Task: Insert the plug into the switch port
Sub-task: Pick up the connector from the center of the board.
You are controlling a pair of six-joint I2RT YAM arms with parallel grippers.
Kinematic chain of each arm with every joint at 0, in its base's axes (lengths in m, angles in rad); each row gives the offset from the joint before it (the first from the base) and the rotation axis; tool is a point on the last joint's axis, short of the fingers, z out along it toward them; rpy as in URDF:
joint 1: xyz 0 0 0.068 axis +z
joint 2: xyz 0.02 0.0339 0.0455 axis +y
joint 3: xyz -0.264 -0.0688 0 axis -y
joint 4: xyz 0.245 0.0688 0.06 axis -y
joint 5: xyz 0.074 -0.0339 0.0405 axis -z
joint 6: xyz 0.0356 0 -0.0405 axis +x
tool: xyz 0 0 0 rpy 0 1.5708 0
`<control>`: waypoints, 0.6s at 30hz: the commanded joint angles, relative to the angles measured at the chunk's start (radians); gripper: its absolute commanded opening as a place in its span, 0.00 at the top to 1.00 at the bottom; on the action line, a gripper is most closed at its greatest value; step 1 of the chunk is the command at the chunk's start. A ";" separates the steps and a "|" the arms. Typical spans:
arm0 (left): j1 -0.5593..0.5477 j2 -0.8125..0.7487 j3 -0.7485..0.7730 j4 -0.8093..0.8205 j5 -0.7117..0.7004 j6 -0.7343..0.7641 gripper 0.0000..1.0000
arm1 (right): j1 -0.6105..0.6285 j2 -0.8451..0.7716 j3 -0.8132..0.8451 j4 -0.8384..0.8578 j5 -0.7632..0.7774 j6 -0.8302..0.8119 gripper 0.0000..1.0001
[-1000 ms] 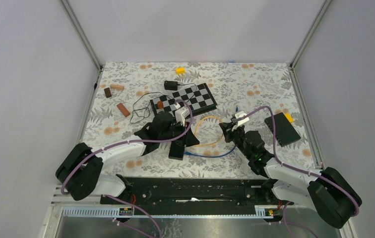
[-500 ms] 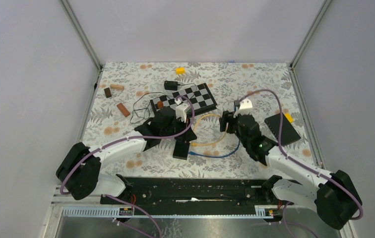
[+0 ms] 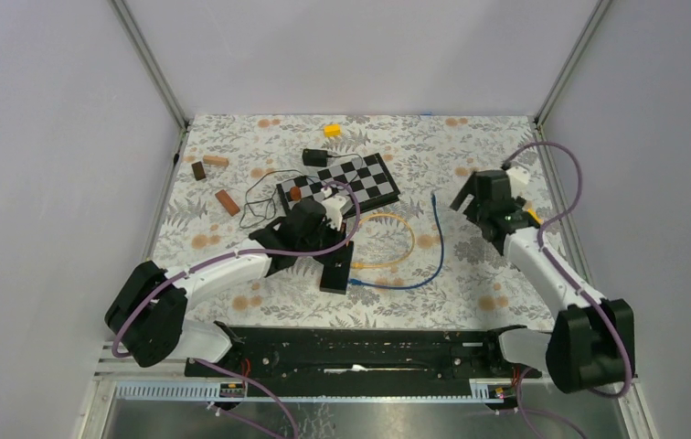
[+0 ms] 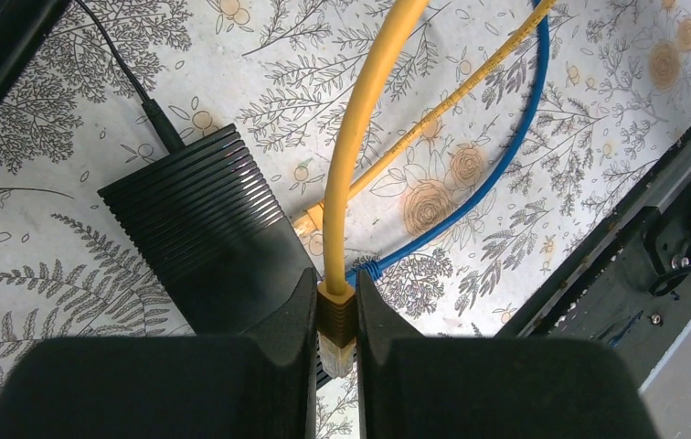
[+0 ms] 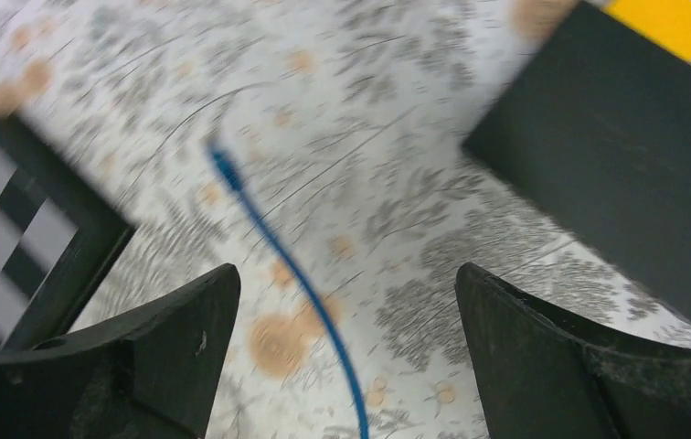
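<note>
Arm on left (image 3: pixel 223 270) stretched low over tabletop (image 3: pixel 232 146). Left jaws narrow, pinching yellow plug (image 4: pixel 336 315) at edge of black ribbed switch (image 4: pixel 200 229); seated or not, cannot tell. One yellow cable (image 4: pixel 360 137), one blue cable (image 4: pixel 497 165). Right arm (image 3: pixel 543 261) reaching far right, right jaws wide, empty.

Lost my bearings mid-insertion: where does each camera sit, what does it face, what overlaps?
Top external: above and behind the robot, looking down on the table; both arms show.
Left wrist: on the left hand, looking down at its pinched yellow plug and the black switch; fingers show.
Right wrist: on the open right hand, looking down, blurred, at checkerboard and black box; fingers show.
Shared: blue cable in all three.
</note>
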 commanded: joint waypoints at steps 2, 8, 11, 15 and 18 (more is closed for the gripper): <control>0.004 -0.009 0.050 0.003 -0.012 0.025 1.00 | -0.146 0.161 0.157 -0.226 0.100 0.251 0.05; 0.004 -0.016 0.054 0.008 0.017 0.014 1.00 | -0.237 0.455 0.458 -0.558 0.251 0.478 0.00; 0.003 -0.024 0.059 0.006 0.023 0.011 1.00 | -0.360 0.534 0.503 -0.522 0.173 0.483 0.01; 0.002 -0.024 0.070 -0.006 0.026 0.014 1.00 | -0.400 0.618 0.576 -0.490 0.243 0.436 0.01; 0.002 -0.022 0.069 -0.009 0.020 0.014 1.00 | -0.415 0.684 0.631 -0.485 0.263 0.383 0.02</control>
